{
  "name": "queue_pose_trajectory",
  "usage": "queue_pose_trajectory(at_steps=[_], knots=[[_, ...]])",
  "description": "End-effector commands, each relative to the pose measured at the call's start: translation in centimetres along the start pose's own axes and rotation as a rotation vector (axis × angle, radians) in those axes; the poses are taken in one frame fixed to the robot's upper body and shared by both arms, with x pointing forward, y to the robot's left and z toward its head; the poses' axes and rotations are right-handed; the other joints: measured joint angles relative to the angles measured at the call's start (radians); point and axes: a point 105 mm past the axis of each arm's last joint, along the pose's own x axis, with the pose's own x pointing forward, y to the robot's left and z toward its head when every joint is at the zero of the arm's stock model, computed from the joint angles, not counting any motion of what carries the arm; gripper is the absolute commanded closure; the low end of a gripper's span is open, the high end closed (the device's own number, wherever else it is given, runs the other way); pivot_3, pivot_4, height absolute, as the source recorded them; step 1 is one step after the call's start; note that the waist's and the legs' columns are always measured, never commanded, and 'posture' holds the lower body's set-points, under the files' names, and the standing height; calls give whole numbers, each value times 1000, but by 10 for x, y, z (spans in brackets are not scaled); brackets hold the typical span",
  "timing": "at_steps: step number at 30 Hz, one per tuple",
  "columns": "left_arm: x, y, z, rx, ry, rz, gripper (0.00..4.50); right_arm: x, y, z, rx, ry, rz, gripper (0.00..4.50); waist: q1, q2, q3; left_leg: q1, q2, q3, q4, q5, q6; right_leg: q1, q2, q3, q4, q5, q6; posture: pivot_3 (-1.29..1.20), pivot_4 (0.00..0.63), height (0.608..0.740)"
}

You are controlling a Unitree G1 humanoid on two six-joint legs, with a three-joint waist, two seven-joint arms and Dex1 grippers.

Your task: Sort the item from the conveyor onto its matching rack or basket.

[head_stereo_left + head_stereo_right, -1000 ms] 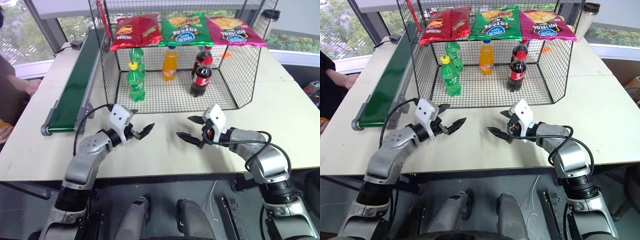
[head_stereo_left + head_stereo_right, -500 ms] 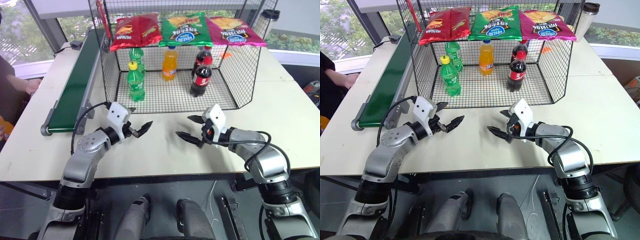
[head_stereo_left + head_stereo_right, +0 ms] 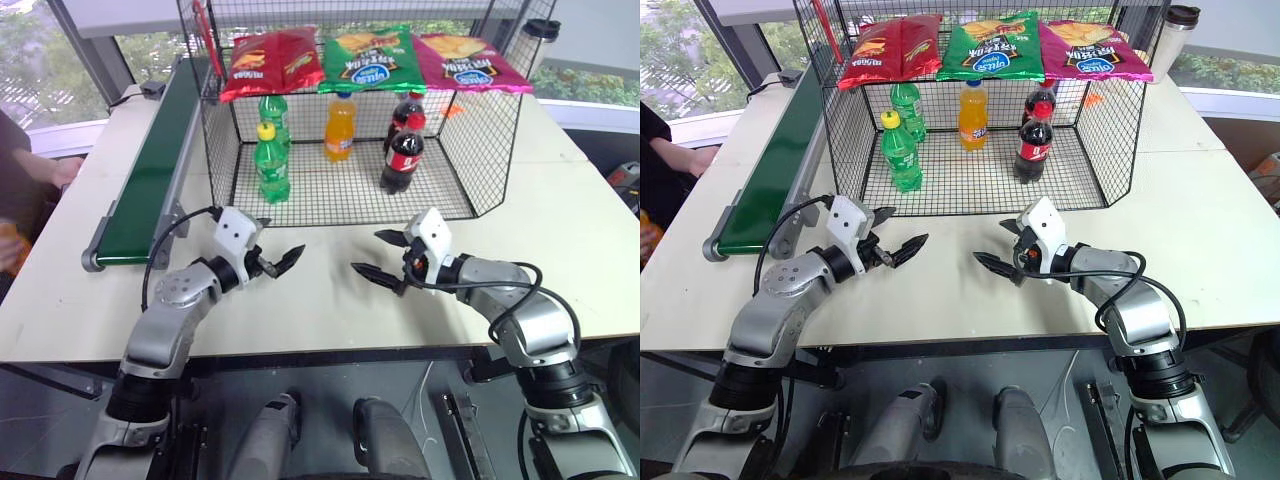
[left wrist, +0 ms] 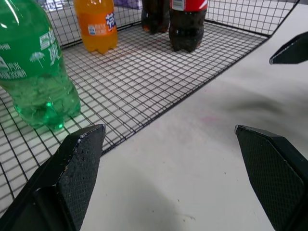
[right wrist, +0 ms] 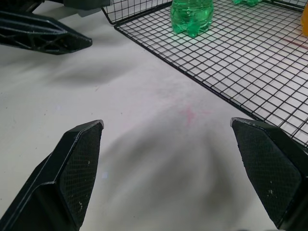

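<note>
The orange soda bottle (image 3: 340, 128) with a blue cap stands upright at the back middle of the black wire cage (image 3: 487, 150); it also shows in the left wrist view as the bottle (image 4: 96, 24). The dark green conveyor (image 3: 150, 180) runs along the table's left side, and the stretch I see carries nothing. My left gripper (image 3: 283, 238) hovers open over the white table just in front of the cage. My right gripper (image 3: 367, 252) faces it, also open. Nothing is between either pair of fingers.
Two green soda bottles (image 3: 271, 162) stand at the cage's left, two dark cola bottles (image 3: 402, 155) at its right. Three chip bags (image 3: 370, 58) lie on the cage top. A person's arm (image 3: 45, 175) and something orange (image 3: 8, 240) show at the left edge.
Both arms have stayed still with fingers open. The orange thing at the left edge by the person has shifted slightly.
</note>
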Motion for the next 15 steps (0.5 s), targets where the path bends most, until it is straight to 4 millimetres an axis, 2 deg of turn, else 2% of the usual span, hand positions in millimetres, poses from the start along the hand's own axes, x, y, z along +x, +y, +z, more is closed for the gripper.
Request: queue_pose_trajectory(at_steps=[1,4,9,15], knots=[[-2,-2,15,28,-49,0,0,-3,0,11,-26,-31,6,111,1,0,0,0,0,0,0,0,0,0,0,0,0,0,0,0,150,738],[-5,-1,18,37,-53,9,0,-4,0,14,-35,-31,13,111,0,0,0,0,0,0,0,0,0,0,0,0,0,0,0,0,150,738],[-21,12,40,52,-98,80,0,-3,5,31,-67,-62,52,111,-3,0,0,0,0,0,0,0,0,0,0,0,0,0,0,0,150,738],[-33,21,49,63,-105,133,0,-1,10,43,-86,-85,91,111,1,0,0,0,0,0,0,0,0,0,0,0,0,0,0,0,150,738]])
